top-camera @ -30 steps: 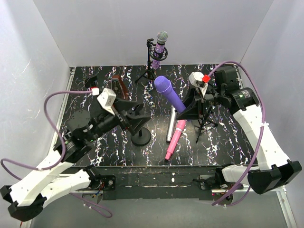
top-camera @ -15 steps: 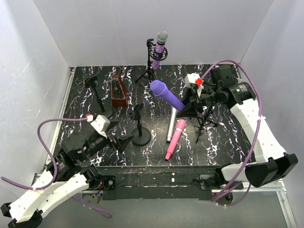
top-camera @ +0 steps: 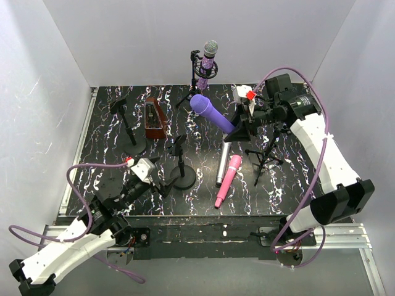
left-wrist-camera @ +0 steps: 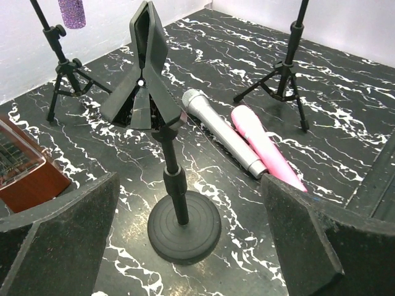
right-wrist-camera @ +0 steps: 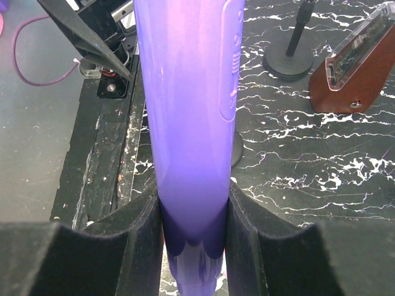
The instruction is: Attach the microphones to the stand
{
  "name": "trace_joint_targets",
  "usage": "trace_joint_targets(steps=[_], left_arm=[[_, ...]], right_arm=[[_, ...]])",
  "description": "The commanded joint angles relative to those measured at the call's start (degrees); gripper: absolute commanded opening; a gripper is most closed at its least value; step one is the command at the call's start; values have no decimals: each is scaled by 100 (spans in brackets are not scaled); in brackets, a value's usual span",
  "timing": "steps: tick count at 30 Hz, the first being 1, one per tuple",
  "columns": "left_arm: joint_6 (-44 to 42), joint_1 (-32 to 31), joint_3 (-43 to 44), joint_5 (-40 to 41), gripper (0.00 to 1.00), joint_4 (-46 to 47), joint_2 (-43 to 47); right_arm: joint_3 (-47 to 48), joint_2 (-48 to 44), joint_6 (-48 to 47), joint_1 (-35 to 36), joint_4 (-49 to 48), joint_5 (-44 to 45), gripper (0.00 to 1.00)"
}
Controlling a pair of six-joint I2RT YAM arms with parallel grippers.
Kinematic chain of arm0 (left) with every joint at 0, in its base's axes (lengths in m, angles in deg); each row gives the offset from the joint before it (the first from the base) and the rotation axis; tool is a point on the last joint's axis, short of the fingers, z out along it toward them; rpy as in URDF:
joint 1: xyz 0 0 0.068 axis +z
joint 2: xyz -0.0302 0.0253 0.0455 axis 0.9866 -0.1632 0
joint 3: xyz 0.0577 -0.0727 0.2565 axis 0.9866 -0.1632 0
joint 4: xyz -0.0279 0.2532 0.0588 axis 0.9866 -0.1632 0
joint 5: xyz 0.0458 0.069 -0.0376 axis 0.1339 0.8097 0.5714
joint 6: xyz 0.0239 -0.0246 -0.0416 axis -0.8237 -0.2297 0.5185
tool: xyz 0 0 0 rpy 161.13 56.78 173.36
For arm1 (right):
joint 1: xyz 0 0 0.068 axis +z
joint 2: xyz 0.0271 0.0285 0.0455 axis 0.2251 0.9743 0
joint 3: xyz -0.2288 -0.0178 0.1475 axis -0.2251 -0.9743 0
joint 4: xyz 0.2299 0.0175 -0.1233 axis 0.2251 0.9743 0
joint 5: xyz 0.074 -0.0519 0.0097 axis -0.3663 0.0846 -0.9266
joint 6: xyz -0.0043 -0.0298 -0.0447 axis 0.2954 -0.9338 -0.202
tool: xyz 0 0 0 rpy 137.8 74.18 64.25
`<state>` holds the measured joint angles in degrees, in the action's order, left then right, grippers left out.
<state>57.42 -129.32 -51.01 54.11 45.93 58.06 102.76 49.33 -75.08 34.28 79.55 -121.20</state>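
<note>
The violet microphone [right-wrist-camera: 191, 123] looks smooth and glossy; the silver-grey microphone [left-wrist-camera: 225, 139], satin metal; the tabletop [left-wrist-camera: 345, 92], matt.

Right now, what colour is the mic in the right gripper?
Smooth violet microphone, held by the right gripper; best seen in the right wrist view.

Violet microphone [top-camera: 213, 116]; pink microphone [top-camera: 226, 182]; silver microphone [top-camera: 221, 165]; black white-veined table [top-camera: 111, 154]; dark red box [top-camera: 154, 120].

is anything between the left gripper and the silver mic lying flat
Yes. The round-base stand, its clip empty, stands directly ahead of the open left gripper. The silver microphone lies past it, beside the pink microphone.
</note>
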Motion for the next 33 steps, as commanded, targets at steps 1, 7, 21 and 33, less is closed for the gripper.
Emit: trace_joint_targets(steps=[1, 7, 21, 33], left_arm=[[-283, 19, -203, 286, 98, 1051, -420], [-450, 19, -528, 1164, 98, 2018, -729], [1209, 1836, -590, -2022, 98, 3961, -2020], [1729, 2234, -353, -3018, 98, 4903, -2707]], right_arm=[[378, 188, -109, 61, -25, -301, 1], [457, 407, -196, 166, 19, -344, 1], [1046, 1111, -293, 438, 142, -459, 1], [1424, 1612, -30, 632, 54, -327, 1]])
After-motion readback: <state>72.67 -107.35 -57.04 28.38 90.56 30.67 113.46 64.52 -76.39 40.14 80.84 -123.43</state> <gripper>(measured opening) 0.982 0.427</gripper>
